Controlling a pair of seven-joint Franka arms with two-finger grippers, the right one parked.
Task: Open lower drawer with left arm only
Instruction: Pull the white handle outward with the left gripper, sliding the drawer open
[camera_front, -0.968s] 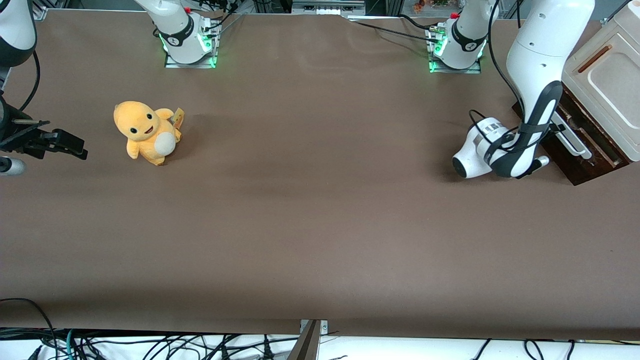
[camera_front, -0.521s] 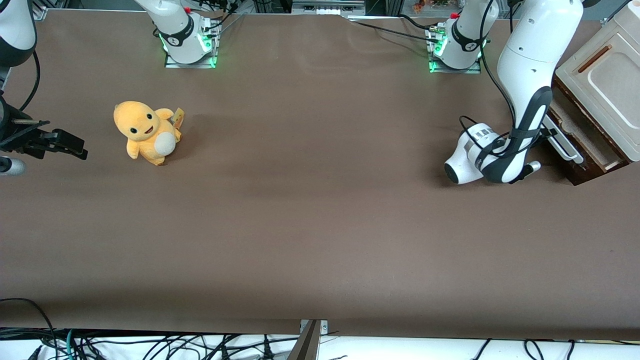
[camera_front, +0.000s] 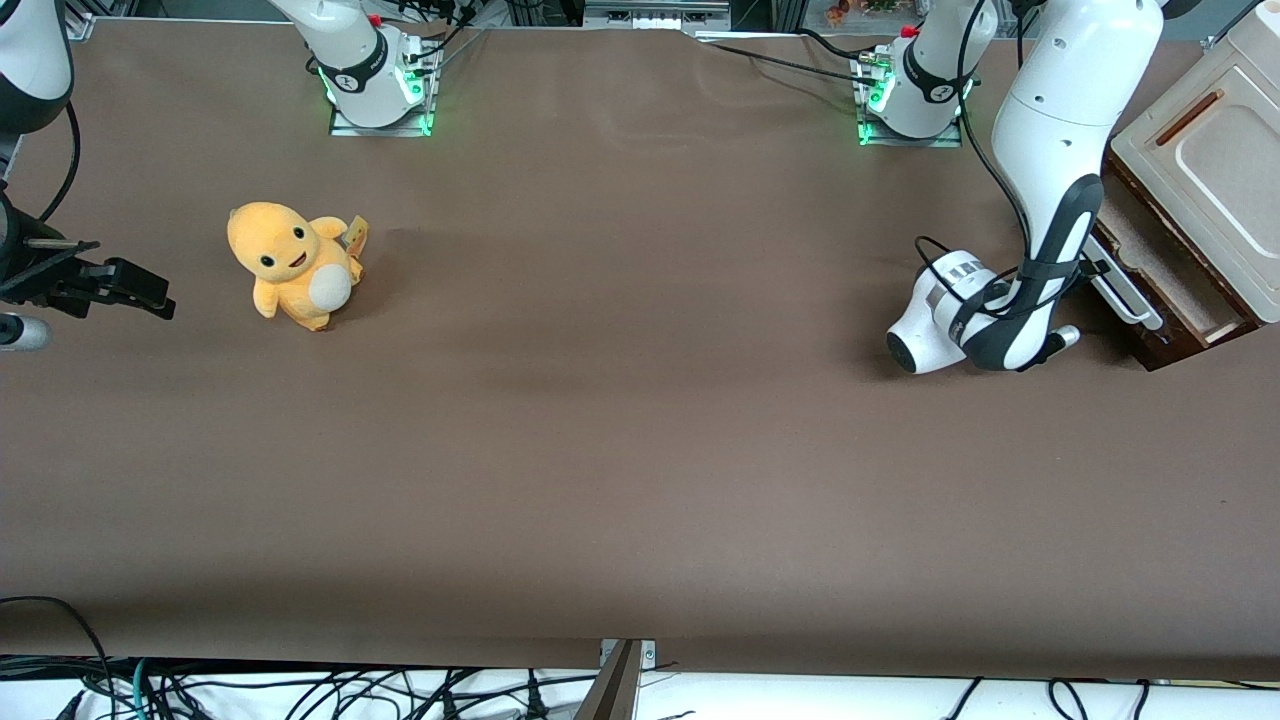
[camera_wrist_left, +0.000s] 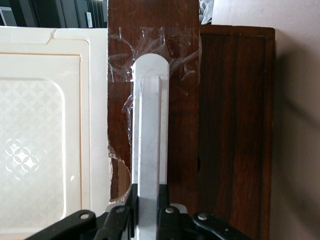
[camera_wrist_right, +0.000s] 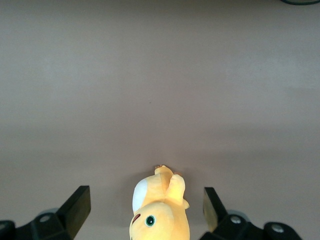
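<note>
Dark brown wood marked the lower drawer (camera_front: 1150, 270), which sat at the working arm's end of the table under the cream cabinet (camera_front: 1205, 160). It stood partly pulled out, with a strip of pale tan interior showing between its front and the cabinet body. The left arm (camera_front: 1060, 170) reached down to it, and the gripper (camera_wrist_left: 149, 210) was clamped on the white bar handle (camera_wrist_left: 149, 130). In the left wrist view 1 black finger (camera_wrist_left: 132, 202) pressed each side of the bar near its end, so the hand was closed narrow on the handle, not merely beside it.

Step in hand, as judged: the pull itself, with grasp made and drawer part-way open. The next move appeared to call for a continued straight draw along the drawer's travel, away from the cabinet, with the grip held square on the bar. A skewed pull might bind the drawer or drag the whole cabinet, since nothing visible anchored it.

Count:
- 1 cabinet, with 1 dark drawer and 1 cream panel (camera_front: 1215, 165) carrying 1 thin orange-brown handle (camera_front: 1190, 117)
- 1 white bar handle
- 1 yellow plush toy (camera_front: 292, 265), well apart, toward the parked arm's end
- 2 green-lit arm bases (camera_front: 378, 85)
</note>
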